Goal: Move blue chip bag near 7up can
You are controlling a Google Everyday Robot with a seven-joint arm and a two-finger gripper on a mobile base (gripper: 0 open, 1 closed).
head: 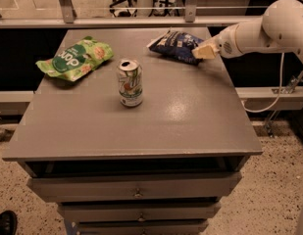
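Note:
The blue chip bag (174,45) lies at the far right of the grey table top, dark navy with small white print. The 7up can (130,82) stands upright near the table's middle, to the front left of the bag. My gripper (202,51) comes in from the right on a white arm and sits at the bag's right end, touching or overlapping it.
A light green snack bag (75,58) lies at the far left of the table (141,126). The table is a drawer cabinet with drawer fronts below the front edge. A rail and window run behind it. A cable hangs at the right.

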